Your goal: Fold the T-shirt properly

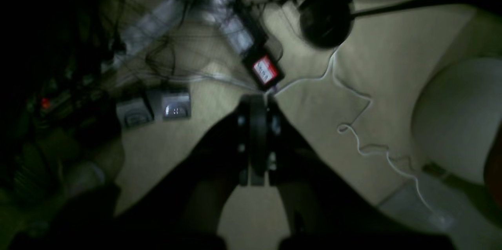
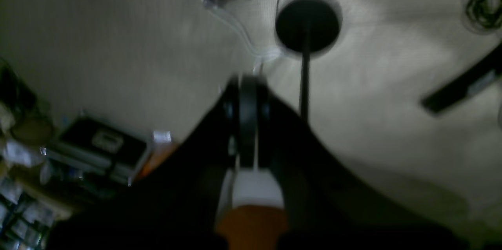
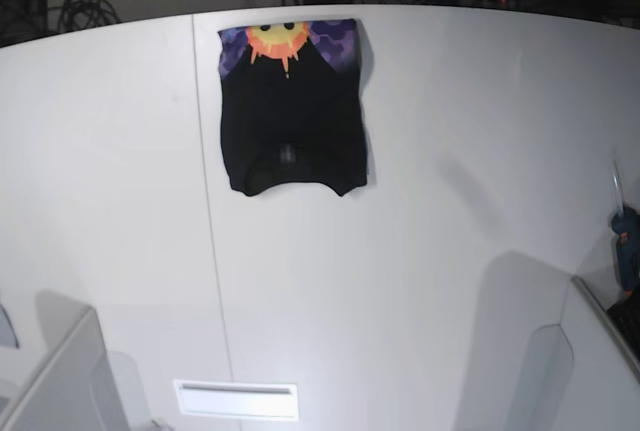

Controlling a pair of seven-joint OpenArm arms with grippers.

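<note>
The base view is evenly and brightly lit from above; soft grey shadows are cast on the white table [image 3: 420, 251] near its front edge. Both wrist views are dim, blurred and dark-cornered.

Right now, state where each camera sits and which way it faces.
Left wrist: behind the shut left gripper, facing a beige floor with cables and a black round base.
Right wrist: behind the shut right gripper, facing that floor and a black round base too.
Base: high, looking down on the white table and the T-shirt at its far edge; no gripper shows.
Both wrist views share the floor.
</note>
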